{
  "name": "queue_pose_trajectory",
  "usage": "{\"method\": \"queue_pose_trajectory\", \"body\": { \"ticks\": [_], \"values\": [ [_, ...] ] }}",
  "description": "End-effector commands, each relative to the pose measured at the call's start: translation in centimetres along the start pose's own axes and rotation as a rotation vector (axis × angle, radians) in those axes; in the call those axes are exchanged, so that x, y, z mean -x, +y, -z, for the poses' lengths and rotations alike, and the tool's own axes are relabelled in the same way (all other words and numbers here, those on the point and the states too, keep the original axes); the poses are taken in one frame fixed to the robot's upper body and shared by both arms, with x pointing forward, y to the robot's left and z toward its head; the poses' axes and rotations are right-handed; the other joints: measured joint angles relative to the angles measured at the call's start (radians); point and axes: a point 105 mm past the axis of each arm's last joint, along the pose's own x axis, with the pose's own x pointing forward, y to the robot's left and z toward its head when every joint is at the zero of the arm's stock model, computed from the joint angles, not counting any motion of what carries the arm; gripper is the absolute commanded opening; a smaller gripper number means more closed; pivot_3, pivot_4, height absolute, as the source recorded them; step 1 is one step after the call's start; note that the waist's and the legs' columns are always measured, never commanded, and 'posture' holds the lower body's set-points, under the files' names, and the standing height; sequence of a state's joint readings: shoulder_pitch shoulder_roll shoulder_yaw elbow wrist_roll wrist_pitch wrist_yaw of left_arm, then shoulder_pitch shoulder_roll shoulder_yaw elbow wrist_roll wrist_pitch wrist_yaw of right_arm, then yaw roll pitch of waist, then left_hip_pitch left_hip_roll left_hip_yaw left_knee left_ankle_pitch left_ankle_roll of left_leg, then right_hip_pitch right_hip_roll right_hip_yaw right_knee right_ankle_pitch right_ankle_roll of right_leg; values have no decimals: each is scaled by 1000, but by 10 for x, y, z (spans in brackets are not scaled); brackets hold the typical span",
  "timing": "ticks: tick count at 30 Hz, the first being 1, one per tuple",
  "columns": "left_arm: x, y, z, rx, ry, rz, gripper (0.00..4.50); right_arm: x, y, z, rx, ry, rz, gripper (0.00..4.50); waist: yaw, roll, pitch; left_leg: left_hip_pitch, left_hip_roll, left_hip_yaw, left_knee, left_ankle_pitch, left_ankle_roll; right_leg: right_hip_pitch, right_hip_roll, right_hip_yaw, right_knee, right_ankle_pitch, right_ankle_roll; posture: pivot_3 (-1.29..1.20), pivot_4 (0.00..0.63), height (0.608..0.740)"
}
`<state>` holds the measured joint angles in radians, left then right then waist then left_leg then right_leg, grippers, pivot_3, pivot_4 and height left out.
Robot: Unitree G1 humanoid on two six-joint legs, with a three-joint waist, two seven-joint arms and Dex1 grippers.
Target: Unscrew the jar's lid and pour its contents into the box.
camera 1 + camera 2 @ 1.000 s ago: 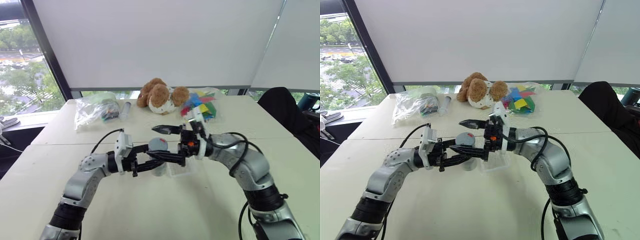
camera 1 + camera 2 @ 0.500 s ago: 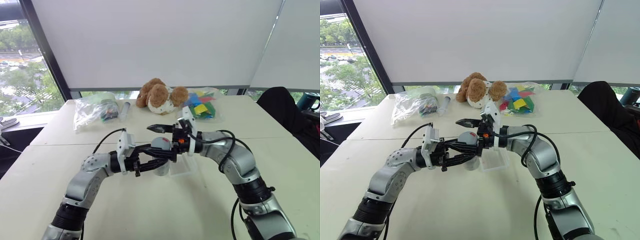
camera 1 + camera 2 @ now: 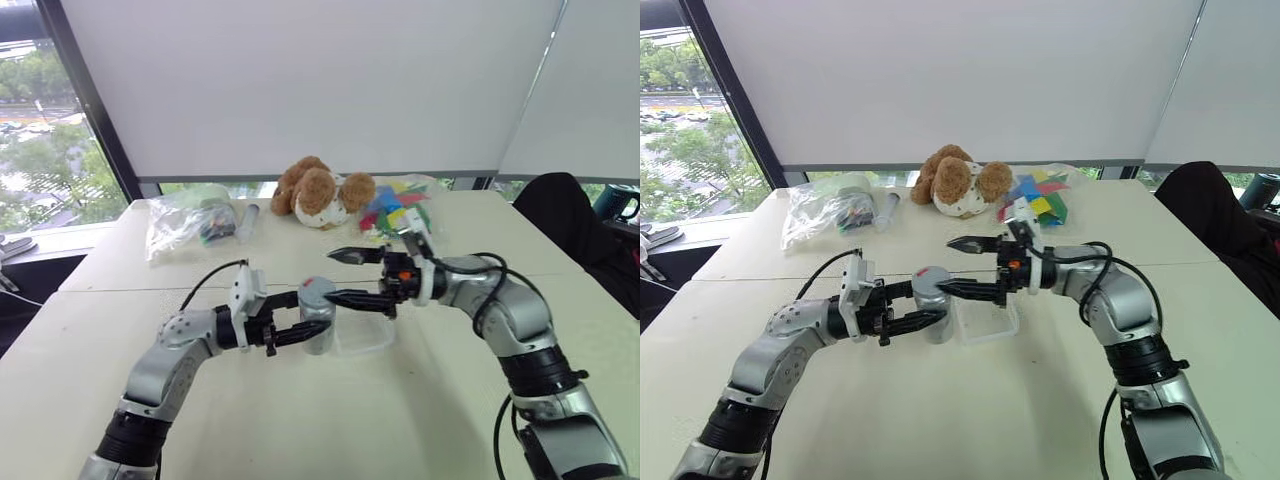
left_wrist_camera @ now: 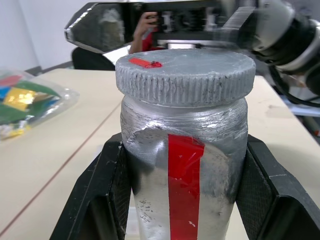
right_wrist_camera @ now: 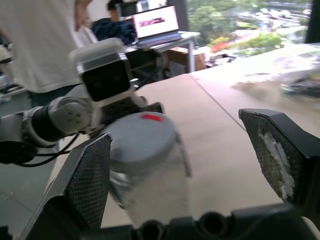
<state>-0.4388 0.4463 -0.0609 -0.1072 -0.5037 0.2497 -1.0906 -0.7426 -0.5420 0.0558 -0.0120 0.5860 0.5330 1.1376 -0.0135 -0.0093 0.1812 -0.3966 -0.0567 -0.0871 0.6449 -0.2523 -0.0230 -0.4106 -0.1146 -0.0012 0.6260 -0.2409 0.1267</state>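
Note:
The silver-grey jar (image 3: 319, 331) with a red stripe stands upright just above the table, and my left gripper (image 3: 313, 313) is shut on its body from the left. Both left fingers (image 4: 102, 200) press on the jar's sides. The ribbed lid (image 4: 185, 77) sits on the jar with a small red mark on top. My right gripper (image 3: 345, 276) is open, pointing left, its fingertips level with the lid and just to its right, not touching. The clear box (image 3: 366, 336) lies on the table to the right of the jar. The jar's contents are hidden inside.
A brown teddy bear (image 3: 320, 190) sits at the table's far edge, between a clear bag (image 3: 188, 222) on the left and a bag of colourful pieces (image 3: 400, 212) on the right. A black chair (image 3: 565, 215) stands at the right. A person (image 5: 45, 45) stands to the left of the table.
My right gripper, which straddled the lid half a second ago, has drawn back to the right and stays open. The left gripper and the jar have kept still.

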Motion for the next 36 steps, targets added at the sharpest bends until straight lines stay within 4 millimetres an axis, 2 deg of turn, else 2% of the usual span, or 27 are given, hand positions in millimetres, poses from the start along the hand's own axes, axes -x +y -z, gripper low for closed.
{"method": "queue_pose_trajectory", "body": {
  "ticks": [1, 6, 9, 14, 23, 31, 36],
  "values": [
    [0, -3, -16, -61, -35, 19, 2137, 9, 7, -13, 30, -46, -21, 4445, -1, 0, 0, 0, 0, 0, 0, 0, 0, 0, 0, 0, 0, 0, 0, 0, 150, 740],
    [2, -3, -15, -59, -25, 12, 2137, 11, 24, -25, 36, -90, -84, 4445, 2, 0, 0, 0, 1, 0, 0, 0, 0, 0, -1, 0, 0, 0, 0, 0, 150, 740],
    [2, -3, -15, -59, -24, 13, 2137, -2, 31, -30, 51, -87, -111, 4445, 0, 0, 0, 0, 1, 0, 0, 0, 0, 0, 0, 0, 0, 0, 0, 0, 150, 740],
    [0, -4, -15, -56, -30, 11, 2137, -25, 37, -26, 47, -32, -111, 4445, 1, 0, 0, 0, 1, 0, 0, 0, 0, 0, 0, 0, 0, 0, 0, 0, 150, 740],
    [-6, -5, -14, -60, -48, 9, 2137, -50, 24, -20, 72, -14, -72, 4445, 1, 0, 0, 0, 0, 0, 0, 0, 0, 0, -1, 0, 0, 0, 0, 0, 150, 740],
    [-5, -6, -13, -59, -51, 5, 2137, -51, 17, -19, 82, -8, -67, 4445, 0, 0, 0, 0, 0, 0, 0, 0, 0, 0, 0, 0, 0, 0, 0, 0, 150, 740],
    [-2, -6, -12, -58, -48, -2, 2137, -43, 11, -19, 73, -17, -44, 4445, 0, 0, 0, 0, 0, 0, 0, 0, 0, 0, 0, 0, 0, 0, 0, 0, 150, 740]
  ]
}}
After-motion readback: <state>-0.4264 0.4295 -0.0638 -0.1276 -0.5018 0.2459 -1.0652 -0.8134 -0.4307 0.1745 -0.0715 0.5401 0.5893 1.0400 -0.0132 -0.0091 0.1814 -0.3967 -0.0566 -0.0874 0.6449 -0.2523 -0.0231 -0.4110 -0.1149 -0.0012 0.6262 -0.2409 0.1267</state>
